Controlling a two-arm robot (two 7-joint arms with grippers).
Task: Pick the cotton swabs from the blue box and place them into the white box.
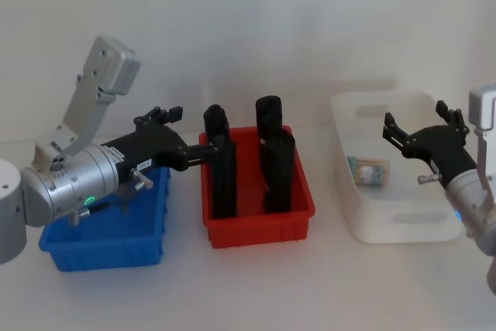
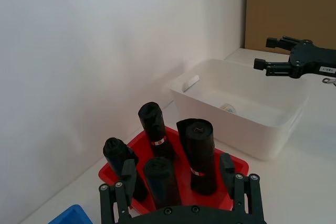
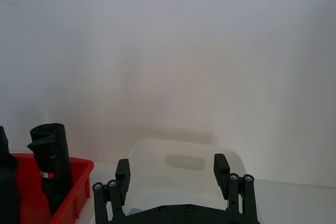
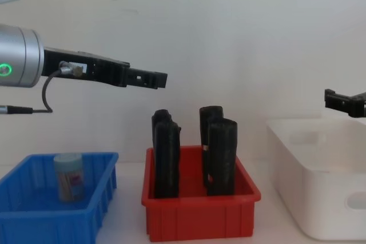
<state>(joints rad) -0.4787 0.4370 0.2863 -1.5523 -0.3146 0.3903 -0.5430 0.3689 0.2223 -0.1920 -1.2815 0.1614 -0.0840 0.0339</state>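
Well above the red bin's (image 4: pixel 200 212) left rim hangs the left gripper (image 4: pixel 160 79), jaws apart; the right gripper (image 1: pixel 390 131), jaws likewise apart, is well rightward.

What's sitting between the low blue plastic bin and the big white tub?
A red plastic bin holding four upright black rolls, clearest in the head view.

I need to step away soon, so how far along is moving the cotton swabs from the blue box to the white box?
About halfway. Done: one jar of cotton swabs lies in the white box. In hand: nothing. The left gripper is open and empty, held high between the blue box and the red bin, and the right gripper is open above the white box. Left: the second jar stands in the blue box.
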